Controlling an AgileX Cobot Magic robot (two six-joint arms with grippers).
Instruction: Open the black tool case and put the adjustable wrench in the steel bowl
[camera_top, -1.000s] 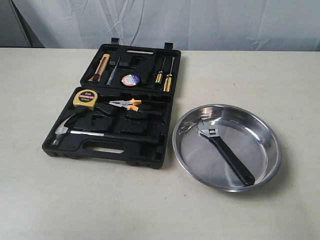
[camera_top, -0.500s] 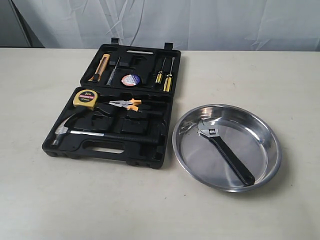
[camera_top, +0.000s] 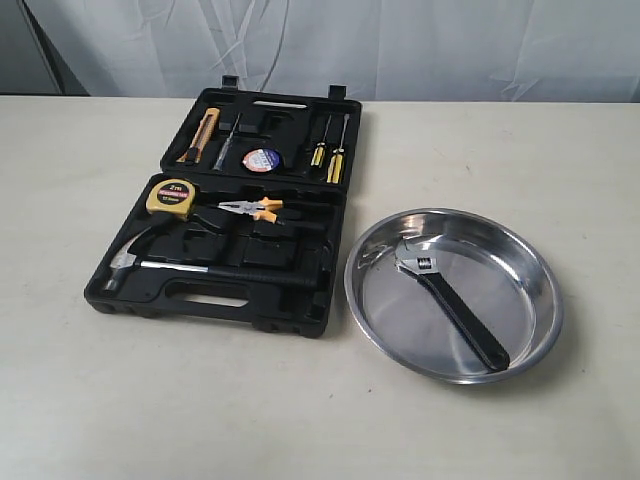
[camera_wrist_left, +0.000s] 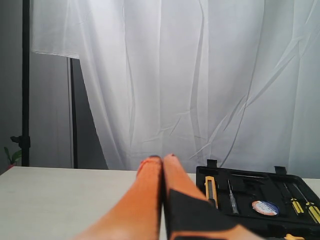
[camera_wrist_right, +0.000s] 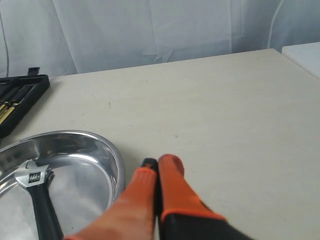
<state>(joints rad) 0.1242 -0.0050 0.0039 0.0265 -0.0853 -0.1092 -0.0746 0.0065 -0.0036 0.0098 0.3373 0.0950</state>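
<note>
A: While checking against a second ago, spotted changes?

B: None. Found adjustable wrench (camera_top: 452, 307) lying in steel bowl (camera_top: 505, 265), beside open tool case (camera_top: 290, 310). Saw left gripper (camera_wrist_left: 162, 159), right gripper (camera_wrist_right: 159, 162) pinched closed, empty.

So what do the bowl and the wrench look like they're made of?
The steel bowl looks like polished stainless steel: mirror-bright, with reflections on its wall. The adjustable wrench has a shiny bare-metal head and a matte black handle, likely rubber or plastic; cannot tell which.
</note>
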